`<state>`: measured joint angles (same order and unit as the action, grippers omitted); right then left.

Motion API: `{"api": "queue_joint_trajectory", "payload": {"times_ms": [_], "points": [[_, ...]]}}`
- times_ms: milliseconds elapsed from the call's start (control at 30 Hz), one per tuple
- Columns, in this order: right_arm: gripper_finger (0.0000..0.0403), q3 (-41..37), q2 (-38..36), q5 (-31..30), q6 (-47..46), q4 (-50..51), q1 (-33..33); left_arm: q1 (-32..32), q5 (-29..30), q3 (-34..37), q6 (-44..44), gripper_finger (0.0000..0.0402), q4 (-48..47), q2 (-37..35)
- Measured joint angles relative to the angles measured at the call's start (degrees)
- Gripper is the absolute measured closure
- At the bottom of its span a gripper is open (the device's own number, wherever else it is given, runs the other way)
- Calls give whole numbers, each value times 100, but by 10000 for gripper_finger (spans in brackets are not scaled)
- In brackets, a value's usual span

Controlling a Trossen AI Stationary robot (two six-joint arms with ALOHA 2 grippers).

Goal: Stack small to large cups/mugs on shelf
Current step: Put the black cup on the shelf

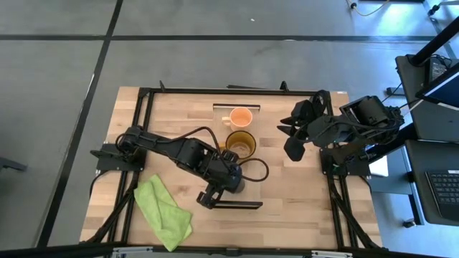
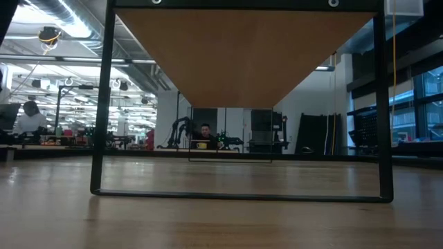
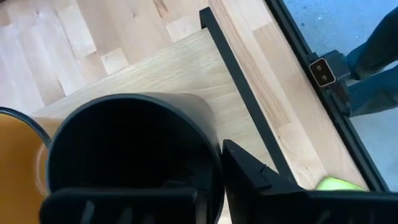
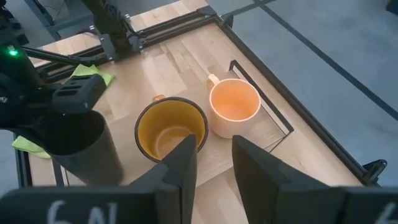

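Observation:
The shelf [image 1: 252, 193] is a light plank on black legs, running from the table's far side to its near side; the low view looks under it [image 2: 242, 62]. The peach mug [image 1: 240, 117] stands upright at its far end. The amber mug [image 1: 239, 143] stands just nearer, beside it. My left gripper [image 1: 224, 183] is shut on the black cup [image 3: 130, 143] over the plank's near half, next to the amber mug. My right gripper [image 4: 214, 149] is open and empty, above the table to the right of the mugs. My left gripper holds the black cup by its rim and wall [image 3: 214, 165], on the side away from the amber mug. One finger [image 3: 249, 177] is outside the wall and the other seems to reach inside. It comes from above. The cup is upright; whether its base rests on the shelf I cannot tell.
A green cloth [image 1: 163, 211] lies crumpled on the table's near left. A black frame [image 1: 143, 93] edges the table. Bare tabletop lies to the right of the shelf. In the low view a person [image 2: 205, 131] shows far off in the room.

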<state>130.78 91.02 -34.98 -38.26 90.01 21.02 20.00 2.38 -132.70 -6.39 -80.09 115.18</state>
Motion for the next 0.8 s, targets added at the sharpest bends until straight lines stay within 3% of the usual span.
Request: {"api": "queue_joint_trajectory", "payload": {"times_ms": [433,800], "points": [[299,0,0,2,146,-1,0,-5,359,2,105,326,-42,0],[299,0,0,2,253,1,0,-10,412,2,19,321,140,0]]}}
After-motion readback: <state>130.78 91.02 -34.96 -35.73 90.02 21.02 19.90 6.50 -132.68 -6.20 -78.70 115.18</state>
